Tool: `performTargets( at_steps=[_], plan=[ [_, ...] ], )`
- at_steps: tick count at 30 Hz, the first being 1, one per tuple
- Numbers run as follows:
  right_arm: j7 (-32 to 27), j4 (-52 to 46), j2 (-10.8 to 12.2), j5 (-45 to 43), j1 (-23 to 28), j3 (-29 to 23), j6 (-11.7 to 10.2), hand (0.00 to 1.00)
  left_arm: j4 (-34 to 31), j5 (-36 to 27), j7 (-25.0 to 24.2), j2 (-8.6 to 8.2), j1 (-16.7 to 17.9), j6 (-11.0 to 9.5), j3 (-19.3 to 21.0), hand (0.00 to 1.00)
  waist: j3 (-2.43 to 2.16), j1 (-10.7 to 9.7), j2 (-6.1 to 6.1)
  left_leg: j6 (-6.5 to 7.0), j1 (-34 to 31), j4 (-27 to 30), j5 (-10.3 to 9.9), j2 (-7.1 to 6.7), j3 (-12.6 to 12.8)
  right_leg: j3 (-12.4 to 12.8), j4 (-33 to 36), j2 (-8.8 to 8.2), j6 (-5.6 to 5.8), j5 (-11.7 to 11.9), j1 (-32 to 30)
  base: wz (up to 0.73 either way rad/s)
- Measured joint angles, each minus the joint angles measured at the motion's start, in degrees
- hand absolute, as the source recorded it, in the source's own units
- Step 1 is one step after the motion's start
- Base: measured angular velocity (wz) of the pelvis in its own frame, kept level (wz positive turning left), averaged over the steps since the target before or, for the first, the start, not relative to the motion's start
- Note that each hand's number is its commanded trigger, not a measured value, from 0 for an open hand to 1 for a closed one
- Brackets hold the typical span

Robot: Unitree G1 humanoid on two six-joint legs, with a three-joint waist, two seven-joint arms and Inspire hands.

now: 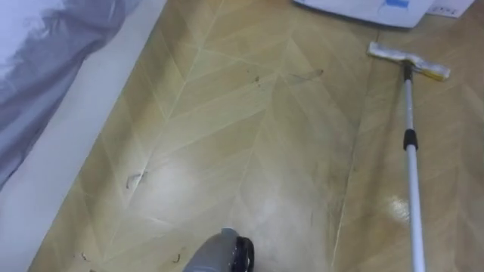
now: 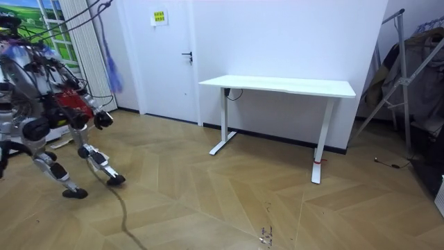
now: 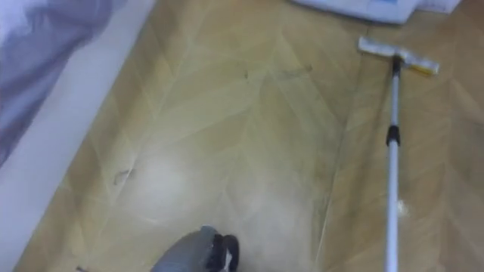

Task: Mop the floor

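One hand (image 2: pixel 104 119) shows in the room view, dark, held forward at waist height. Its fingers are too small for us to tell whether they are spread or curled, or which arm it belongs to. We also cannot tell whether it touches anything. Its arm leads back to the robot, which is bent forward at the left of that frame, near a white door (image 2: pixel 166 62) and well apart from a white desk (image 2: pixel 277 85).

In the eye views we see the mop (image 1: pixel 411 174) lying on the chevron wood floor (image 1: pixel 249 151) at the right of the frame. Its flat mop head (image 1: pixel 401 57) is at upper right, just below a white box-like thing (image 1: pixel 363 9), and its pole runs to the lower right edge. Grey cloth (image 1: pixel 45 53) fills the upper left.
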Motion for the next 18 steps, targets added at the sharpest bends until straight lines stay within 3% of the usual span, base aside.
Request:
performTargets(
  at_steps=[1, 3, 5, 6, 7, 8, 9, 10, 14, 16, 18],
  plan=[
    [-1.2, 0.0, 1.1, -0.9, 0.9, 0.0, 0.0, 1.0, 0.9, 0.0, 0.0, -0.25, -0.6, -0.1, 0.3, 0.0, 0.1, -0.3, 0.74, 0.02, 1.4, -0.9, -0.6, -0.01, -0.7, 0.7, 1.3, 0.46, -0.13, 1.3, -0.9, -0.46],
    [-2.8, -0.4, 2.7, -2.7, 0.8, -0.4, -0.1, 1.0, 3.2, 0.1, 0.6, -0.94, -1.6, -0.4, 1.0, 0.0, 0.57, -1.1, 1.59, -0.26, 3.2, -3.0, -0.6, -0.02, -2.0, 1.2, -0.1, 1.32, -0.4, 1.0, -4.2, -0.41],
    [-4.2, -0.4, 4.6, -4.0, 1.1, -0.6, -0.1, 1.0, 5.0, 0.1, 1.0, -1.31, -1.6, -0.2, 1.1, 0.0, 0.74, -2.7, 1.73, -0.42, 6.3, -5.5, -0.5, -0.01, -2.3, 0.2, -8.7, 1.13, -0.66, 1.2, -6.3, -0.04],
    [-4.4, -0.4, 5.0, -4.0, 1.1, -0.6, 0.0, 1.0, 5.1, 0.1, 1.1, -1.32, -1.7, 0.0, 1.1, 0.0, 0.75, -2.8, 1.65, -0.66, 7.0, -5.9, -0.6, -0.03, -2.4, 0.0, -12.1, 1.25, -1.19, 1.8, -6.6, 0.09],
    [-4.9, -0.4, 5.6, -4.1, 1.2, -0.8, 0.0, 1.0, 5.3, 0.3, 1.4, -1.48, -1.7, 0.1, 1.2, 0.0, 0.88, -2.9, 1.44, -1.05, 8.1, -6.4, -0.9, -0.14, -2.7, -0.7, -16.3, 1.46, -2.33, 5.1, -7.0, 0.11],
    [-5.3, -0.5, 5.8, -4.2, 1.2, -1.5, 0.3, 1.0, 6.1, 1.2, 2.1, -2.6, -1.8, 0.2, 1.4, 0.0, 0.73, -2.6, 1.82, -1.59, 8.6, -6.7, -1.0, 0.16, -3.6, -2.0, -18.0, 1.64, -3.22, 5.5, -5.6, 0.07],
    [-5.3, -0.5, 5.9, -4.5, 0.8, -2.2, 0.7, 1.0, 6.1, 1.4, 2.3, -2.94, -1.9, 0.2, 1.5, 0.0, 0.66, -2.4, 1.96, -1.81, 9.2, -7.2, -0.9, 0.26, -3.7, -2.0, -18.5, 1.92, -3.35, 5.8, -4.7, 0.08],
    [-5.3, -0.5, 6.1, -4.9, -0.2, -3.5, 1.4, 1.0, 6.5, 1.7, 2.3, -3.37, -2.1, 0.7, 1.6, 0.0, 0.98, -2.3, 1.51, -2.16, 10.3, -8.1, -0.7, 0.28, -4.1, -2.2, -19.4, 2.15, -3.51, 6.0, -3.5, 0.06],
    [-4.9, -0.5, 5.8, -4.9, -4.9, -4.7, 2.5, 1.0, 9.8, 1.7, 2.3, -3.32, -3.4, 0.8, 1.5, 0.0, 1.28, -2.3, 0.99, -3.0, 14.0, -9.1, -0.5, 0.32, -6.6, -4.6, -21.5, 2.32, -4.0, 6.0, 1.6, 0.26],
    [-3.7, -0.2, 5.5, -4.8, -9.0, -5.6, 2.4, 1.0, 11.3, 2.3, 2.3, -2.83, -4.1, 0.6, 2.1, 0.0, 1.68, -1.8, -0.54, -3.6, 16.5, -10.2, -0.2, 0.33, -7.1, -5.3, -22.4, 2.23, -4.53, 6.2, 4.1, 0.13],
    [-2.2, -0.5, 5.3, -4.8, -12.0, -6.9, 2.0, 1.0, 11.6, 4.1, 2.3, -2.62, -4.0, 0.6, 3.4, 0.0, 1.61, -1.5, -0.81, -4.0, 18.3, -10.9, 0.1, 1.23, -7.8, -6.8, -25.2, 2.51, -5.27, 6.8, 6.7, 0.05]
  ],
)
